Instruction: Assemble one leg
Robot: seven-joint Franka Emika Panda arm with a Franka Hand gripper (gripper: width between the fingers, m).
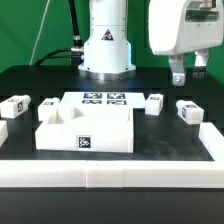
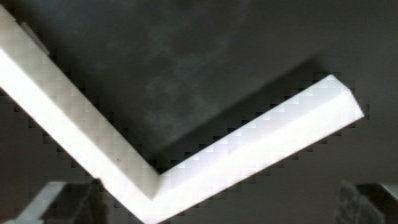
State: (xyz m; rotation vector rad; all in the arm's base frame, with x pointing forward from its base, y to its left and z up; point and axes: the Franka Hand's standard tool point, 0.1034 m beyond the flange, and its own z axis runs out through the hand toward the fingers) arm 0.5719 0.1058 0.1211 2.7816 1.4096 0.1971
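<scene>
Four small white legs lie on the dark table in the exterior view. Two are at its left [image 1: 15, 105] [image 1: 50, 103] and two at its right [image 1: 153, 103] [image 1: 188, 111]. My gripper [image 1: 189, 76] hangs open and empty, high above the front right corner of the white wall. The large white tabletop [image 1: 85, 132], with a tag on its front face, stands in the middle front. In the wrist view my fingertips [image 2: 45, 203] show only at the picture's edges, wide apart, with nothing between them. No leg shows in that view.
The marker board [image 1: 104, 99] lies behind the tabletop, in front of the robot base [image 1: 107, 45]. A low white wall [image 1: 110, 176] borders the table at the front and right. Its corner [image 2: 151, 175] fills the wrist view.
</scene>
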